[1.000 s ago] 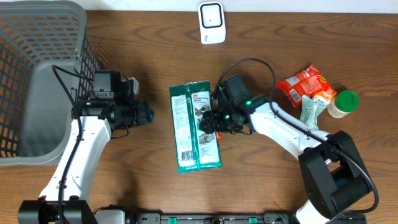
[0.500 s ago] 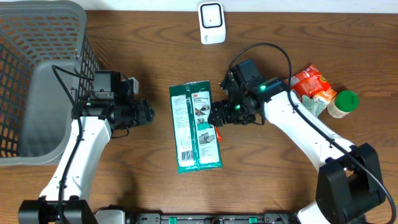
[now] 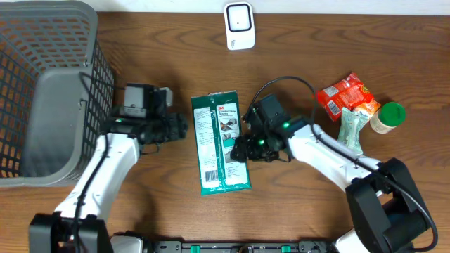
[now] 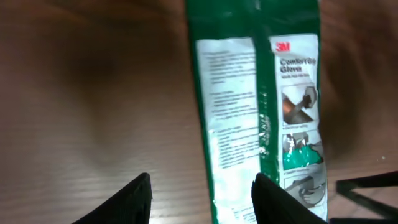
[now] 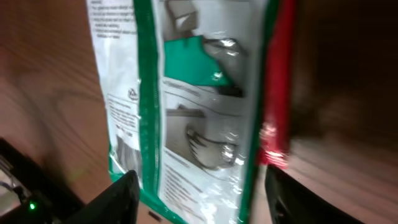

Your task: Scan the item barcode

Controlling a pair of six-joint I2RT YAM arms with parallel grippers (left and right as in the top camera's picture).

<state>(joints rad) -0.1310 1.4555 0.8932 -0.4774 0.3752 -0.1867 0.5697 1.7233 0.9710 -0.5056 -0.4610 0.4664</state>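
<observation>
— Near the middle of the overhead frame, what is that long green thing?

— That is the glove package [image 3: 221, 144]. It lies flat on the wooden table [image 3: 155, 204] with its printed side up and its long side running up and down the frame. The white scanner [image 3: 239, 26] sits well apart from it, at the top centre edge.

— Where is the right gripper?

— The right gripper [image 3: 242, 149] is over the package's right edge, a little below its middle. In the right wrist view its two fingers [image 5: 118, 199] stand apart at the bottom of the frame. One is over the printed face and the other is out past a red strip [image 5: 277, 93] that runs along the package's edge. They are roughly half spread and I see nothing pinched between them. I cannot tell whether the tips touch the wrapper.

— And the left one?

— The left gripper [image 3: 181, 128] is just left of the package's upper half, pointing toward it and not touching it. In the left wrist view its fingers [image 4: 138, 199] are also parted about halfway. Bare wood shows between them on the left, and the package shows on the right, running under the right-hand finger. It holds nothing.

— Anything else on the table?

— A grey mesh basket [image 3: 42, 84] fills the upper left. At the right of the frame a red snack bag [image 3: 344, 95], a pale green packet [image 3: 351, 128] and a green-capped jar [image 3: 387, 117] sit close together.
</observation>
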